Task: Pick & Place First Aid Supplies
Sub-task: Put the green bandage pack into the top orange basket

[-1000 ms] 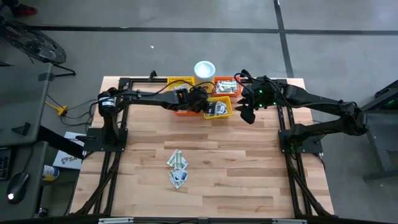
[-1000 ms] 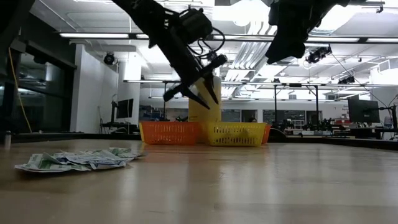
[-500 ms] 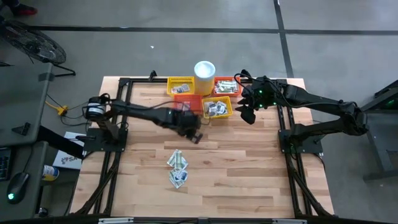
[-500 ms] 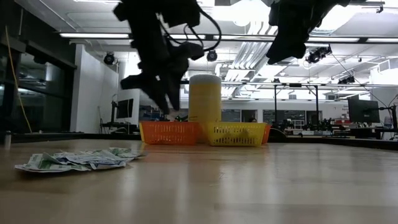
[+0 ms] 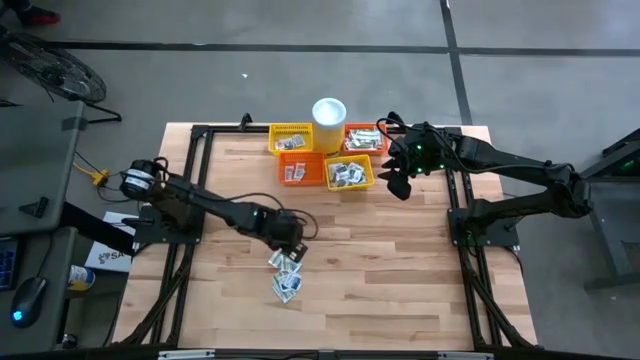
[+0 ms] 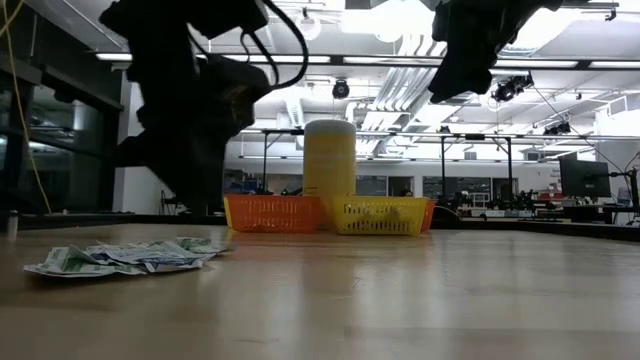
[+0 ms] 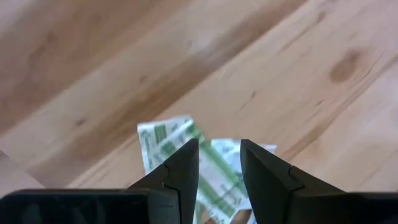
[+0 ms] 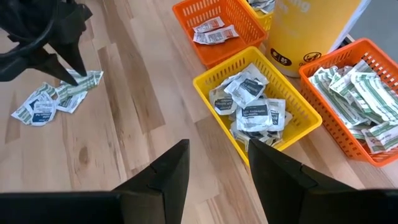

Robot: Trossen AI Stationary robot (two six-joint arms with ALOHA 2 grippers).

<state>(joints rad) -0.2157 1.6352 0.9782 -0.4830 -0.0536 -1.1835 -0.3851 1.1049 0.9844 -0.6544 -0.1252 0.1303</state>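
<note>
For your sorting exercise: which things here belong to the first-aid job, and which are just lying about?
Job: loose sachets; sachets in the baskets; left hand over the pile.
Lying about: yellow cup; right hand waiting by the baskets.

Surface [image 5: 400, 270]: you see pale wood planks, visible grain and knots, smooth with a low satin sheen. Sachets [image 5: 285, 272]: thin paper or foil-paper packets, matt white with green print, slightly crumpled. Baskets [image 8: 205, 83]: yellow and orange plastic mesh, mildly glossy. Cup [image 8: 311, 31]: smooth yellow wall, plastic or coated paper, you cannot tell which. Left gripper [image 7: 214, 158] fingers [image 7: 180, 168]: dark, matt, plastic-looking. Arm frames [image 5: 190, 200]: black, matt metal.
</note>
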